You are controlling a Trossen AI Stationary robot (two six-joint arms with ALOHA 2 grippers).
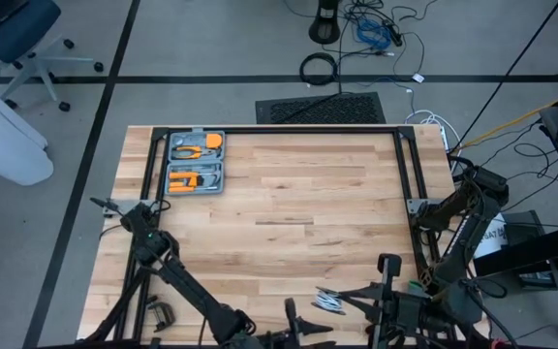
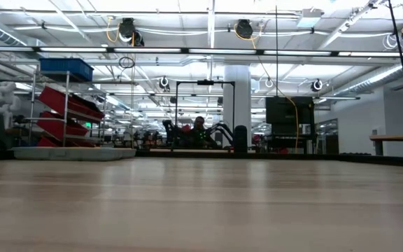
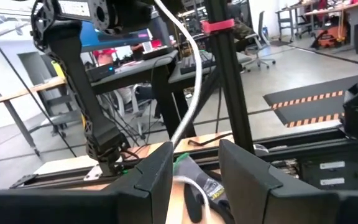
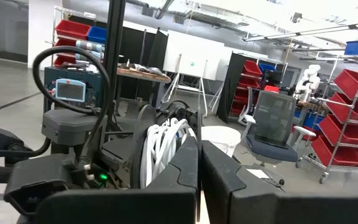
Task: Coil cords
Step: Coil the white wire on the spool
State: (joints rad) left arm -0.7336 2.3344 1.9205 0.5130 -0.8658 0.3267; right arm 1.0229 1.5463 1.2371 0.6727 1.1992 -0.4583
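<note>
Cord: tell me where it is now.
High view: the cord is held coiled above the table, right of centre, at the right gripper's fingertips.

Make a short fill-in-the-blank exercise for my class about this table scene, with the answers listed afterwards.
1. The grey tool case lies open, showing tools with ____ handles.
2. The coil of white cord is held in the air by the ____ gripper.
3. The right gripper has its fingers ____.
4. The table top is made of ____.

Answers: orange; right; shut; wood
</note>
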